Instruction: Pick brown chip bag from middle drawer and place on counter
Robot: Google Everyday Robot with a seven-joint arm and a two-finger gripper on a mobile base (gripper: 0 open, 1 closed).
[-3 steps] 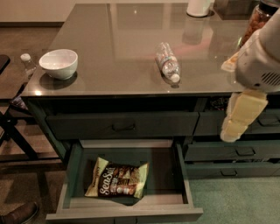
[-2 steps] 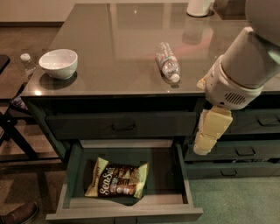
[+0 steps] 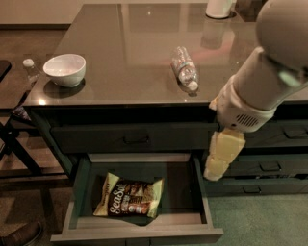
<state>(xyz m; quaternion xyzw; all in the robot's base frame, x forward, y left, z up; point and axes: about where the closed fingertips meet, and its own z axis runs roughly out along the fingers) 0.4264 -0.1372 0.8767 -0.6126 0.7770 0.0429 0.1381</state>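
The brown chip bag [image 3: 127, 202] lies flat in the left half of the open middle drawer [image 3: 144, 234], white lettering up. The drawer is pulled out below the counter [image 3: 130, 57], and its pale bottom shows to the right of the bag. My gripper [image 3: 215, 167] points down from the white arm at the right. It hangs over the drawer's right wall, above and to the right of the bag, apart from it and empty.
A white bowl [image 3: 65, 69] sits at the counter's left front. A clear plastic bottle [image 3: 185, 68] lies near the middle front edge. A white container [image 3: 219, 7] stands at the back. Closed drawers [image 3: 269, 166] are at the right; a shoe [image 3: 21, 234] is at bottom left.
The arm has swung left and down, bringing the gripper from beside the right-hand drawers to the open drawer's right wall. The bag has not moved.
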